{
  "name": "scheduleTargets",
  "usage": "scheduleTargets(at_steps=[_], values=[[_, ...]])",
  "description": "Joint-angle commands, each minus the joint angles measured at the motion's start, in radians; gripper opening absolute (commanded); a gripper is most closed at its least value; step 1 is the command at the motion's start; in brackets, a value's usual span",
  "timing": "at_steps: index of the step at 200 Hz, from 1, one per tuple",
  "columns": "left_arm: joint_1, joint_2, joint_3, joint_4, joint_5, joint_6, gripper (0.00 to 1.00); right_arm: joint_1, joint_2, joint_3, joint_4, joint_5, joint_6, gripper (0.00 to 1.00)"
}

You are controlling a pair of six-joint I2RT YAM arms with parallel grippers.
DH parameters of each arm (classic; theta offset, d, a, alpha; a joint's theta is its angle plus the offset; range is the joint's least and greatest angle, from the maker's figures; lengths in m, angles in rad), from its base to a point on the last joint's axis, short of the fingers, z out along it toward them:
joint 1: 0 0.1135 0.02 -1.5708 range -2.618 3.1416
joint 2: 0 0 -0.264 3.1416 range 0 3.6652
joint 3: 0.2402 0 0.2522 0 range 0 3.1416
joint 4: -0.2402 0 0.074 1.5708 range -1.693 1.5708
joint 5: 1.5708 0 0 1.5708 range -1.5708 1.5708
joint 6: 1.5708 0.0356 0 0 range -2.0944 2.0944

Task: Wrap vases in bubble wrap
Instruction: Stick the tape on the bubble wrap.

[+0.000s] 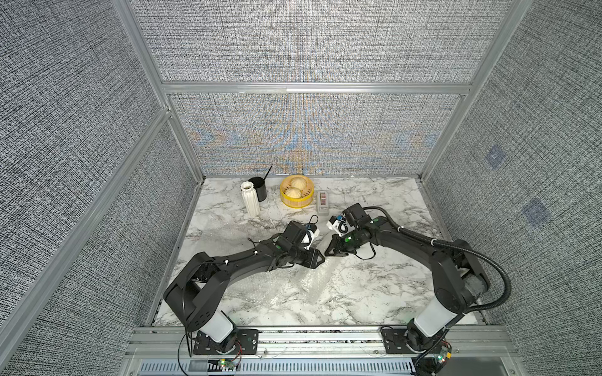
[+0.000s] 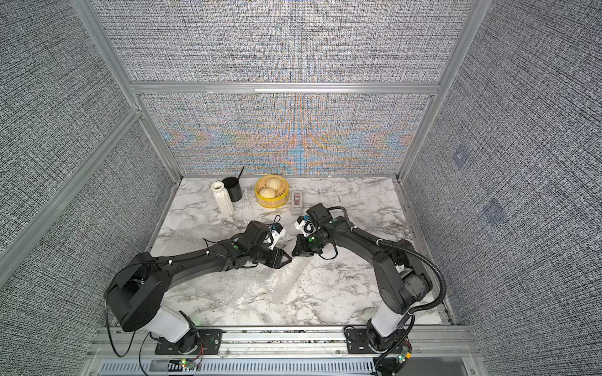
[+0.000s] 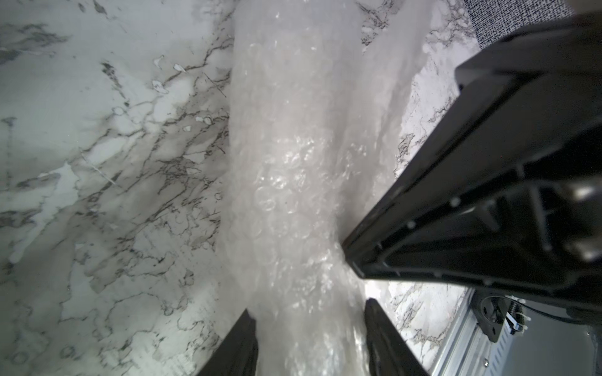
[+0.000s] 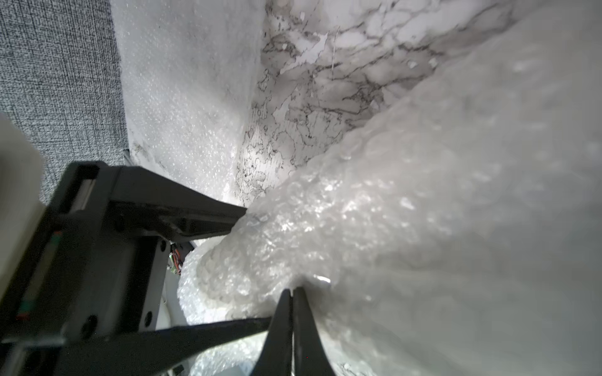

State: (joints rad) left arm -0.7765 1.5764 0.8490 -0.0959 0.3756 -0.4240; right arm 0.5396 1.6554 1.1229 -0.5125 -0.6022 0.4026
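Non-task items, all along the back of the white grey-veined marble tabletop [image 1: 374, 201]:
- black cylindrical cup [image 1: 259, 192], upright, back left, with a thin black stick [image 1: 267, 172] leaning out of it
- round yellow steamer basket [image 1: 286, 199] to the right of the cup and apart from it, holding two pale round buns [image 1: 297, 181] side by side
- small pale grey rectangular box [image 1: 322, 202] with a reddish-brown insert, just beside the basket on its right

Enclosure: grey woven fabric wall panels [image 1: 309, 42] in a silver aluminium frame [image 1: 316, 88].

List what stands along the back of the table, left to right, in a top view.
white ribbed vase → black mug → yellow steamer basket → small grey box
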Motion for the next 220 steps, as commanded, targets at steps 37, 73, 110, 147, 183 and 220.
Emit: scheduleTargets(at_steps=[37,73,110,147,183,220], values=[[-0.001,0.017,-0.015,-0.174,-0.055,0.009,0.49,-0.015,0.066,0.061,0.034,0.006,0.038,0.04],[-0.001,0.015,-0.019,-0.178,-0.056,0.006,0.49,-0.017,0.135,0.054,0.081,0.068,0.04,0.03],[-0.001,-0.02,-0.012,-0.203,-0.087,-0.002,0.64,-0.017,0.127,0.029,0.061,0.086,0.006,0.02],[-0.001,-0.112,0.002,-0.2,-0.147,-0.063,0.78,-0.012,0.113,0.025,0.063,0.074,-0.012,0.02],[-0.011,-0.133,-0.028,-0.184,-0.113,-0.039,0.9,-0.012,0.102,0.027,0.078,0.074,-0.013,0.02],[-0.011,-0.085,-0.009,-0.201,-0.067,0.033,0.95,-0.012,0.079,0.06,0.067,0.068,-0.024,0.02]])
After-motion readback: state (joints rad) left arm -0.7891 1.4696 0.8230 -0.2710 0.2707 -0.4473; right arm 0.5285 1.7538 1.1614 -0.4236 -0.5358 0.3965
